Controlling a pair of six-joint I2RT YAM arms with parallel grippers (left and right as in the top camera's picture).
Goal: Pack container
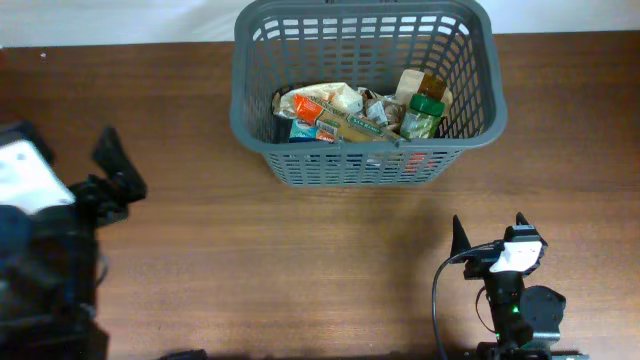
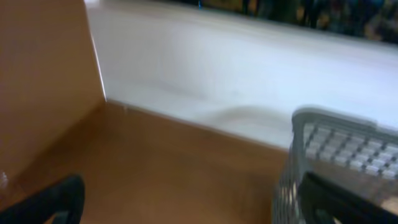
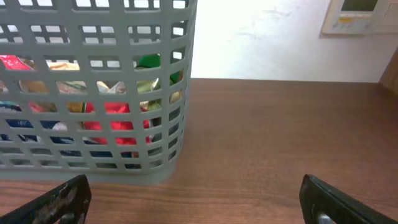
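The grey slotted basket (image 1: 365, 160) stands at the far middle of the table and holds several grocery packets (image 1: 330, 112) and a green-lidded jar (image 1: 424, 110). It also shows in the right wrist view (image 3: 93, 93) and blurred in the left wrist view (image 2: 329, 162). My left gripper (image 1: 118, 165) is open and empty at the left side, well away from the basket. My right gripper (image 1: 490, 232) is open and empty near the front right, a short way in front of the basket. Its fingers frame bare table in the right wrist view (image 3: 193, 199).
The wooden table (image 1: 300, 260) runs to a white wall at the back (image 3: 261, 37). A white wall panel (image 3: 360, 15) shows at the top right of the right wrist view. A brown board (image 2: 43, 74) stands at the left in the left wrist view.
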